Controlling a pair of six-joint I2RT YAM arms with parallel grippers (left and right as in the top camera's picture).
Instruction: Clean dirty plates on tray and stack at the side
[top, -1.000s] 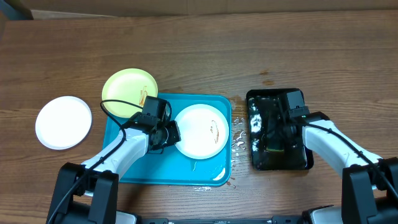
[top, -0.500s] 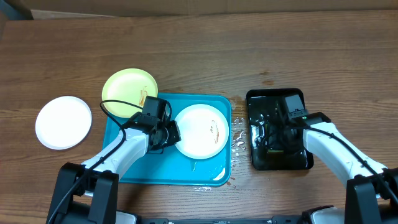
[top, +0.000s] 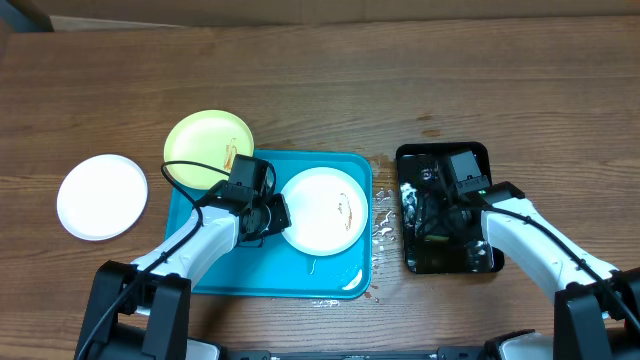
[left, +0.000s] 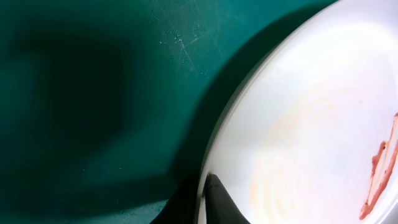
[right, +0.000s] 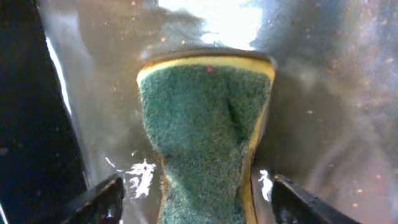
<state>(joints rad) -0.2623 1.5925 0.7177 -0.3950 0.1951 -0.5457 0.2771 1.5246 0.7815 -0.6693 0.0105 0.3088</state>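
Observation:
A white plate (top: 322, 210) with a brown smear lies on the right half of the turquoise tray (top: 225, 270). My left gripper (top: 276, 214) is shut on its left rim; in the left wrist view one dark fingertip (left: 219, 204) lies on top of the white plate (left: 311, 124), the other beneath the rim. A yellow-green plate (top: 205, 145) overlaps the tray's far left corner. Another white plate (top: 102, 196) rests on the table at the left. My right gripper (right: 200, 200) stands open astride a green and yellow sponge (right: 205, 124), with a gap on each side.
The sponge lies in a wet black tray (top: 480, 260) to the right of the turquoise one, with my right gripper (top: 440, 212) over it. Water drops (top: 383, 222) lie on the wood between the two trays. A cardboard edge runs along the back.
My right gripper has opened off the sponge and its wrist has shifted slightly toward the front of the black tray. The left arm and the plates have not moved.

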